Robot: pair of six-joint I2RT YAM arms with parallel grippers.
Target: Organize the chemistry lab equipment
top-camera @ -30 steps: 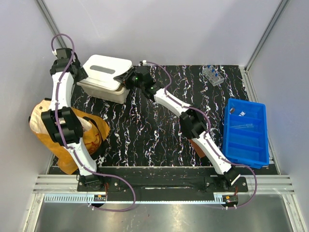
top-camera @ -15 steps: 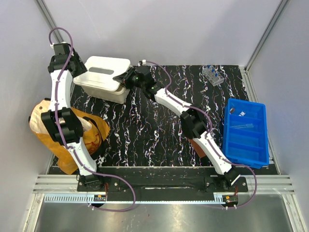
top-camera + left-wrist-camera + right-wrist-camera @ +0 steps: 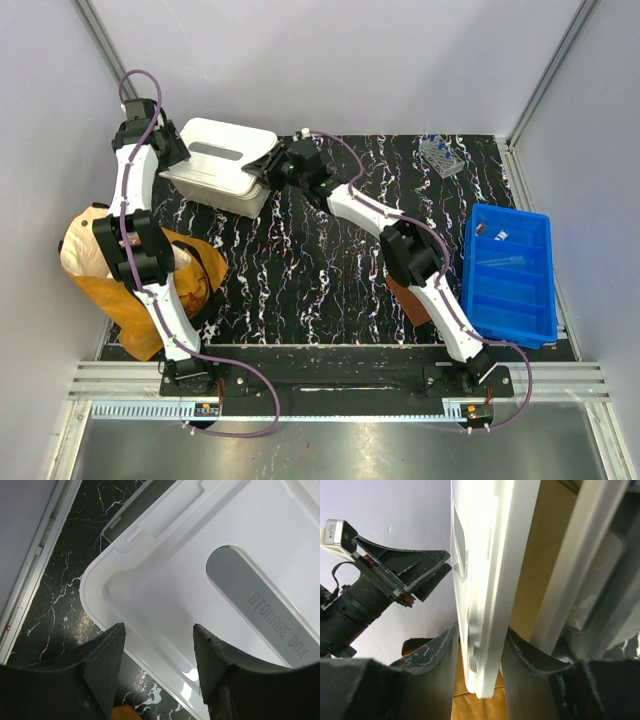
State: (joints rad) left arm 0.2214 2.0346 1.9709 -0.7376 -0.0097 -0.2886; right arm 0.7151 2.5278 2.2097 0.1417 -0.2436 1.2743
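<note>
A white storage box (image 3: 238, 197) stands at the back left, and its white lid (image 3: 225, 145) with a grey handle recess is tilted up off it. My right gripper (image 3: 267, 168) is opening at the lid's right edge; in the right wrist view its jaws (image 3: 480, 630) are astride the lid (image 3: 485, 580), and the box rim (image 3: 580, 580) shows on the right. My left gripper (image 3: 172, 150) is open at the lid's left corner (image 3: 150, 590), with its fingers (image 3: 105, 660) astride the edge without touching. A small clear tube rack (image 3: 442, 155) stands at the back right. Rods and stick tools are not visible.
A blue compartment bin (image 3: 510, 272) holding a few small clear pieces sits at the right edge. A tan paper bag (image 3: 110, 285) lies at the left beside the left arm. The mat is black marble-patterned (image 3: 320, 270). Metal frame posts stand at both back corners.
The lid has shifted a little to the right in my right gripper. My left gripper has moved in towards the lid's left corner.
</note>
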